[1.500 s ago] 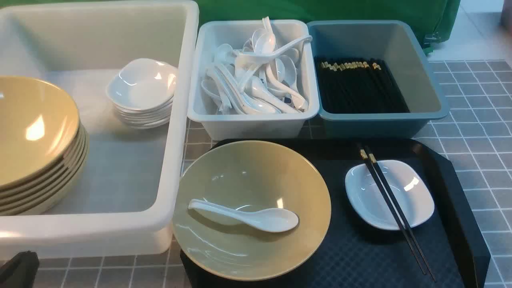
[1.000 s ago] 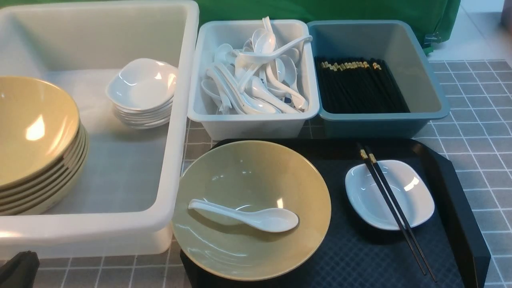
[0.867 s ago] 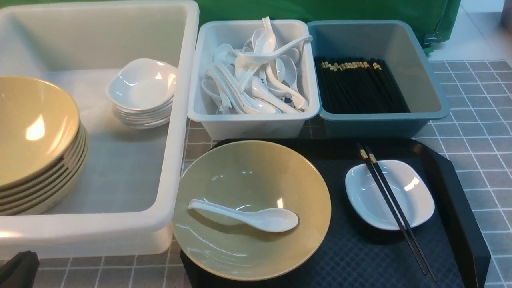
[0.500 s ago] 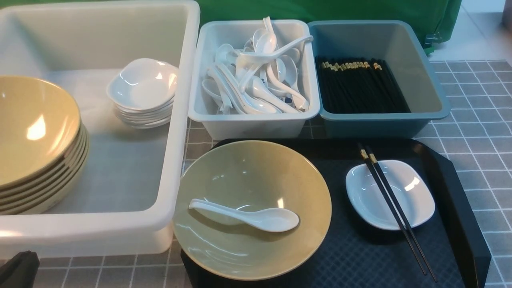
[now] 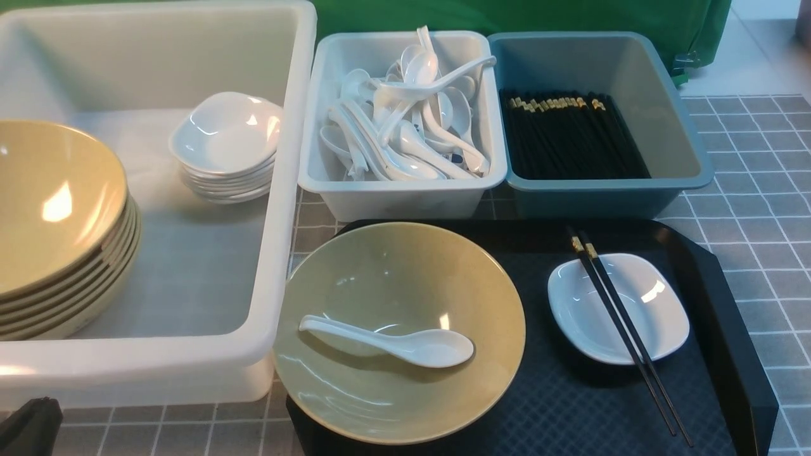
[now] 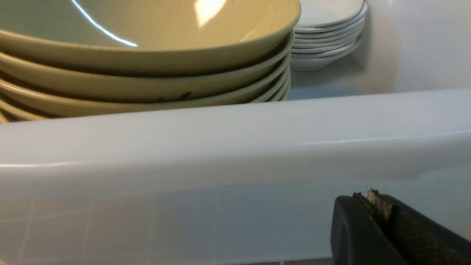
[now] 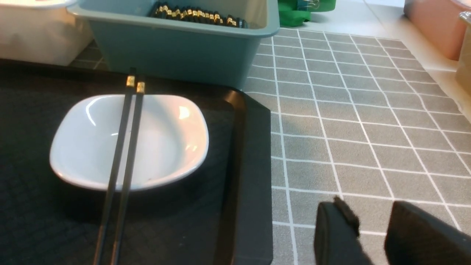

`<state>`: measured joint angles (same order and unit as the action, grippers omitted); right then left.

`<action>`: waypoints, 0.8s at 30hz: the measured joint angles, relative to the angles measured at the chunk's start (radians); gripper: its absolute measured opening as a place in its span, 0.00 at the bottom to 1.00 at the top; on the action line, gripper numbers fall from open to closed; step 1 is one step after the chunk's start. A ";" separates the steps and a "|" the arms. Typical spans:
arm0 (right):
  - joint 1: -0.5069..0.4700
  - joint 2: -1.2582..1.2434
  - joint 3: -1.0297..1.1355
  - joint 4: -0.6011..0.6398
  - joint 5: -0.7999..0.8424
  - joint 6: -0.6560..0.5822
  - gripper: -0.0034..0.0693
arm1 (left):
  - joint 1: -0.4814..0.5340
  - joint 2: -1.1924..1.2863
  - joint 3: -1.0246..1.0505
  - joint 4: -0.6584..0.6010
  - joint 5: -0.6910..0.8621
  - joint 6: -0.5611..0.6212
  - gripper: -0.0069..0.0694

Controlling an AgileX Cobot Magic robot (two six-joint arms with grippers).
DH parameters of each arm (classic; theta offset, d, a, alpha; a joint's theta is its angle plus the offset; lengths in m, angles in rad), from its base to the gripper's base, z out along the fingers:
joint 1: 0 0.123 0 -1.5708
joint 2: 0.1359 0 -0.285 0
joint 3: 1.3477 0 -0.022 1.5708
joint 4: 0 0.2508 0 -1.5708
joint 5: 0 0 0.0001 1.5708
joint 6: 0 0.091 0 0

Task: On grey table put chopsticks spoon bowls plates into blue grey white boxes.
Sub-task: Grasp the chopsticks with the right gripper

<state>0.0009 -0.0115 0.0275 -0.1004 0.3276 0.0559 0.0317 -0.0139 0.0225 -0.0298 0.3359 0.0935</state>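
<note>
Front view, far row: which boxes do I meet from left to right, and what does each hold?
Large white box with bowls and plates → grey-white box with spoons → blue box with chopsticks.

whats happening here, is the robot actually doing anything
A two-armed robot is standing nearly still, and nothing is held. The left gripper is shut, low beside the big white box; the right gripper is open and empty over the grey table beside the black tray. On the tray sit a beige bowl with a spoon in it and a white plate with chopsticks across it.
</note>
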 joint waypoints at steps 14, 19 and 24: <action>0.000 0.000 0.000 0.288 -0.059 0.763 0.38 | 0.000 0.000 0.002 -0.760 -0.171 -0.610 0.07; 0.000 0.000 0.000 0.310 -0.045 0.813 0.38 | 0.000 0.000 0.002 -0.847 -0.183 -0.656 0.07; 0.000 0.000 0.000 0.314 -0.015 0.718 0.38 | 0.000 0.000 0.002 -0.849 -0.182 -0.631 0.07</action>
<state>0.0009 -0.0115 0.0275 0.2132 0.3131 0.7734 0.0317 -0.0139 0.0248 -0.8787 0.1534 -0.5378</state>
